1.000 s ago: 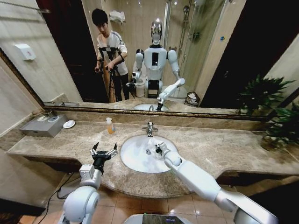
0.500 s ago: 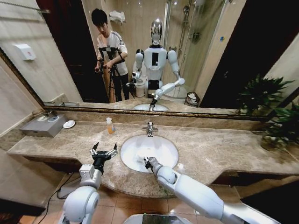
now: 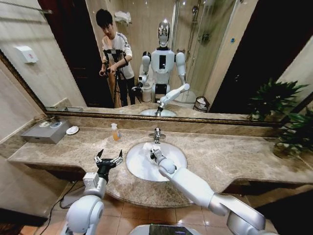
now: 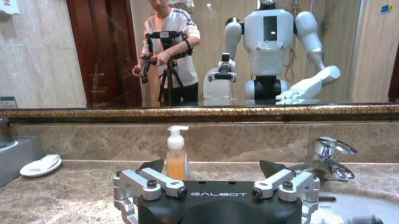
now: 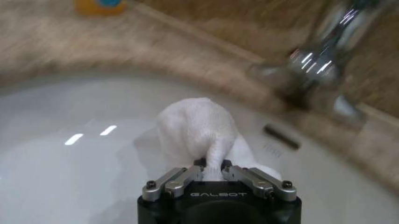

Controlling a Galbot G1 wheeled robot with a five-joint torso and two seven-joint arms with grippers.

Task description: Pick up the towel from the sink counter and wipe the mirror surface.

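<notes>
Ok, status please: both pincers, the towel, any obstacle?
Right pincer shut on the towel, over the basin. Left pincer open, idle above the sink counter. Faucet close ahead.

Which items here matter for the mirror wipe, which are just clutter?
Job:
- towel, pinched in right gripper over the basin
- mirror surface
- sink counter

Clutter:
- soap bottle
- faucet
- soap dish
- plant
- left gripper, open, idle at the counter edge

the chrome faucet [image 3: 156,134] stands at the basin's far rim and a soap bottle [image 3: 115,131] to its left; counter [image 3: 234,156] right holds a plant.
</notes>
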